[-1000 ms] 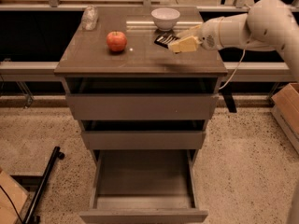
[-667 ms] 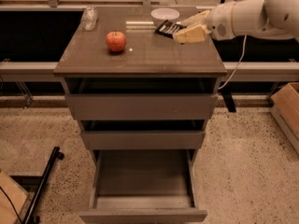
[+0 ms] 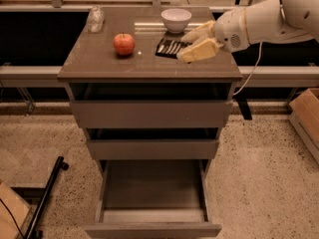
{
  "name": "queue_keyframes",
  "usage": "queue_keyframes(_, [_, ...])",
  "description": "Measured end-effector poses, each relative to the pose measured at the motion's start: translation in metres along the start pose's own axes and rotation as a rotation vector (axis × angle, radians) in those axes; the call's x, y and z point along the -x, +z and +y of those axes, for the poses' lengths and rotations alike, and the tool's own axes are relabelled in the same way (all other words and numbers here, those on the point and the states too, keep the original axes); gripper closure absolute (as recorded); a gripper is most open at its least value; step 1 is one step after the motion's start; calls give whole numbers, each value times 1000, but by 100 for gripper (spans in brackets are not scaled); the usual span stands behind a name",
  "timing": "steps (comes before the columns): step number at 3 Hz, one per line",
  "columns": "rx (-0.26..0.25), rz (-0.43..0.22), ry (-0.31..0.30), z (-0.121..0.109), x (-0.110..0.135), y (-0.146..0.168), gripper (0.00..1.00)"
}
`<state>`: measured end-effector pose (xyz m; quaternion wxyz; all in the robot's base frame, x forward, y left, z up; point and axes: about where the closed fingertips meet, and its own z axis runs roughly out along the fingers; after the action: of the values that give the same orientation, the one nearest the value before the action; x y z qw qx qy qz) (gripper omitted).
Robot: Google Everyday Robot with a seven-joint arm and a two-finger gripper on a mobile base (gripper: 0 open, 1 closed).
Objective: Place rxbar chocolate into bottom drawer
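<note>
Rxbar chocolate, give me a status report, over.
Gripper closed on the right end of the rxbar chocolate. Bar lifted off the cabinet top. Bottom drawer pulled open. Red apple and white bowl nearby, not blocking.

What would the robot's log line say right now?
gripper closed on rxbar chocolate | bar held above cabinet top | bottom drawer pulled out, bar not inside

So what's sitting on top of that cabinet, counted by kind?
Apple: 1
Bowl: 1
Snack bar: 0
Clear container: 1
Total: 3
The robot's jaws are closed on the bar, over the cabinet top.
</note>
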<state>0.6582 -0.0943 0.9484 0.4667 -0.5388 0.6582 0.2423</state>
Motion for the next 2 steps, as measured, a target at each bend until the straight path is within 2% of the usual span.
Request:
queue_keyframes(1, [94, 56, 47, 42, -31, 8, 100])
queue_keyframes(2, [211, 157, 155, 93, -89, 30, 100])
